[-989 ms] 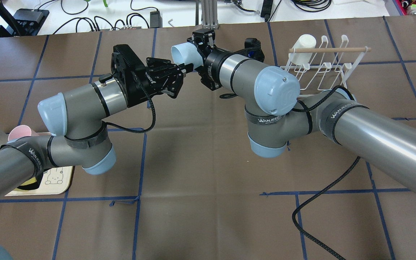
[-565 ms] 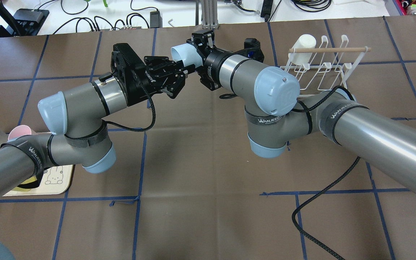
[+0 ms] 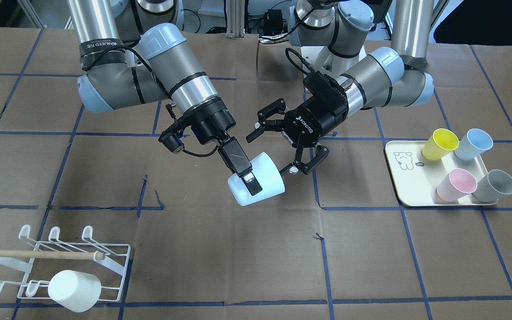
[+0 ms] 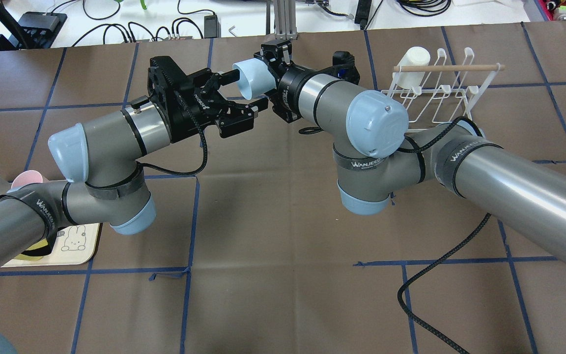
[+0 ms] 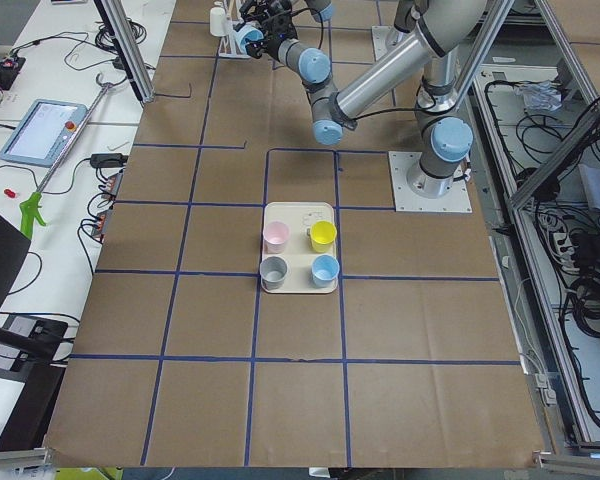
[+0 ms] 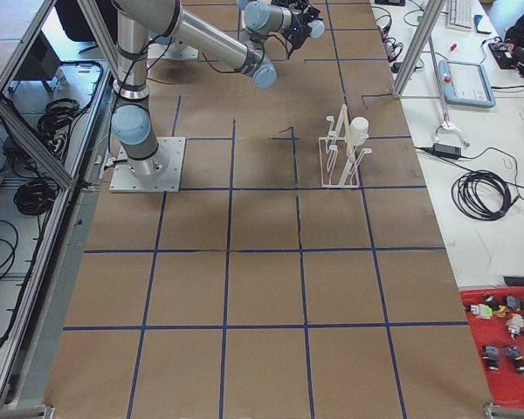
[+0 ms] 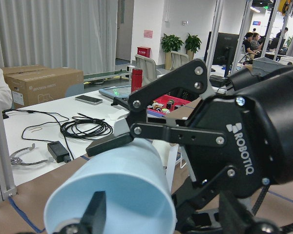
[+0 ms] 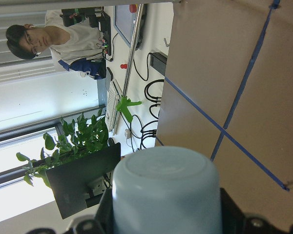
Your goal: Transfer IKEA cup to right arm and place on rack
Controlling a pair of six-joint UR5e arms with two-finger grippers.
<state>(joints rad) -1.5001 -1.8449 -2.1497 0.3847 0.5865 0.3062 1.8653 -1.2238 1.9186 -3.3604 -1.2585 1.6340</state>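
IKEA cup, pale blue, hangs tipped on its side above the middle of the brown paper-covered table, clamped across its wall by the right gripper. Its open end points at the left gripper, whose fingers are spread wide on either side of the rim and grasp nothing. The white wire rack stands well apart on the robot's right, with a white cup on one prong.
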